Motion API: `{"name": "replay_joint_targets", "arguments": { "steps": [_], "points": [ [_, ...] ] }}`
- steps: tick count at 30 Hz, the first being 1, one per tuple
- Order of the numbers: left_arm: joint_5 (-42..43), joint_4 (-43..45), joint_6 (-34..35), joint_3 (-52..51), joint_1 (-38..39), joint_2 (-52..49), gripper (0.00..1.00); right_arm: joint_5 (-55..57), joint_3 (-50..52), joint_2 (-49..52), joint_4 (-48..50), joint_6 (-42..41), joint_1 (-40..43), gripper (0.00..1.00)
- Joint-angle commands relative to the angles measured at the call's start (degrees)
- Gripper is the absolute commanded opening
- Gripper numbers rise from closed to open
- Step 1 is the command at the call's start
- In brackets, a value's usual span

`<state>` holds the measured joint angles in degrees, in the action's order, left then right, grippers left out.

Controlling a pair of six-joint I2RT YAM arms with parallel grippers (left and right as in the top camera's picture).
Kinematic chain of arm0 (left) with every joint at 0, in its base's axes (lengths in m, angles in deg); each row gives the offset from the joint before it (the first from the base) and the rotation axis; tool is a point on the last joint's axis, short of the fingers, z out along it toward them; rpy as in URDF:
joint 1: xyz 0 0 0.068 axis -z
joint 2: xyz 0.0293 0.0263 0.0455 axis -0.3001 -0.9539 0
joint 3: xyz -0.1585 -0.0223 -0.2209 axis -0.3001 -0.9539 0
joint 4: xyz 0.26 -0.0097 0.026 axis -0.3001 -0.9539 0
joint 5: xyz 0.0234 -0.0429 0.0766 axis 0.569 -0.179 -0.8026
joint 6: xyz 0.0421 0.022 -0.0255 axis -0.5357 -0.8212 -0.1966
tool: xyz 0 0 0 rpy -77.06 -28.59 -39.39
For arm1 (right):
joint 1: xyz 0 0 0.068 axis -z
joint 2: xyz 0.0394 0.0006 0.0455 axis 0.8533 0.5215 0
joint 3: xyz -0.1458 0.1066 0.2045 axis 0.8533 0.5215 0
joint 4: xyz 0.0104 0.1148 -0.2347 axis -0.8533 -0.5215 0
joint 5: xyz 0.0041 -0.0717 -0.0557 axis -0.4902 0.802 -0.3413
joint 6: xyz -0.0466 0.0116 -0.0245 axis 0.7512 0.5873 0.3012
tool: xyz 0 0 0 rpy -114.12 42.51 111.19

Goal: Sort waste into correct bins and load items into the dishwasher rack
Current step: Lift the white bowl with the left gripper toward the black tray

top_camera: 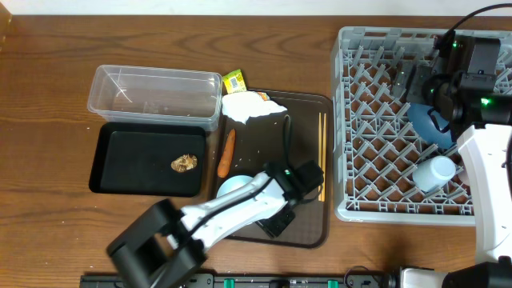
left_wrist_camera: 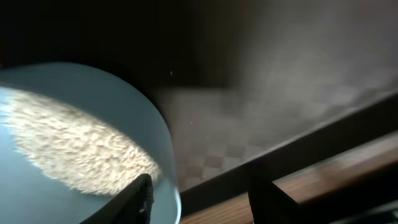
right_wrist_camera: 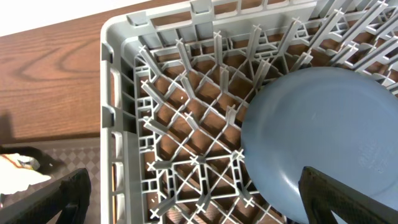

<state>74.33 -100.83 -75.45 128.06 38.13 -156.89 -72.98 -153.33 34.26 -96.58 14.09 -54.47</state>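
My left gripper [top_camera: 276,222] [left_wrist_camera: 199,186] is open low over the dark brown serving tray [top_camera: 304,120]. One finger overlaps the rim of a small blue cup [top_camera: 233,187] [left_wrist_camera: 155,130] that holds white rice [left_wrist_camera: 68,143]. On the tray lie an orange carrot [top_camera: 227,152], a crumpled white tissue [top_camera: 250,106] and two chopsticks [top_camera: 322,152]. A yellow-green packet [top_camera: 234,80] lies behind it. The clear tub [top_camera: 156,94] is empty. The black tray [top_camera: 120,160] holds a brown scrap [top_camera: 185,163]. My right gripper [top_camera: 412,84] [right_wrist_camera: 205,205] is open above the grey rack [top_camera: 352,204] [right_wrist_camera: 118,93], beside the blue plate [top_camera: 428,124] [right_wrist_camera: 323,130].
A white container [top_camera: 436,172] lies in the rack's near right part. No pink cup is in view. The tub and black tray stand one behind the other left of the serving tray. Bare wooden table [top_camera: 48,96] lies at the far left and along the back.
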Motion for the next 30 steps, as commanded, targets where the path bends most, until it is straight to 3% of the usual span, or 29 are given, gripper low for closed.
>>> {"name": "replay_joint_targets", "arguments": {
  "steps": [1,4,8,15,18,30],
  "points": [
    [-1.7,0.3,-0.5,-0.5,0.1,-3.1,0.49,-0.3,-0.6,-0.3,0.0,-0.6,-0.4,0.99],
    [-1.7,2.0,-0.5,-0.5,0.1,-4.2,0.45,-0.3,-0.6,-0.3,0.0,-0.6,-0.4,0.99],
    [-1.6,2.9,-0.5,-0.6,0.1,-5.5,0.15,-0.3,-0.6,-0.3,0.0,-0.6,-0.4,0.99],
    [-1.7,2.9,-1.4,-0.6,0.1,-8.0,0.14,-0.3,-0.6,-0.3,0.0,-0.6,-0.4,0.99],
    [-1.7,3.0,-1.4,-0.6,0.1,-8.0,0.06,-0.3,-0.6,-0.3,0.0,-0.6,-0.4,0.99],
    [-1.7,-3.0,-1.4,4.1,0.1,-4.0,0.06,-0.3,-0.6,-0.3,0.0,-0.6,-0.4,0.99]
  ]
}}
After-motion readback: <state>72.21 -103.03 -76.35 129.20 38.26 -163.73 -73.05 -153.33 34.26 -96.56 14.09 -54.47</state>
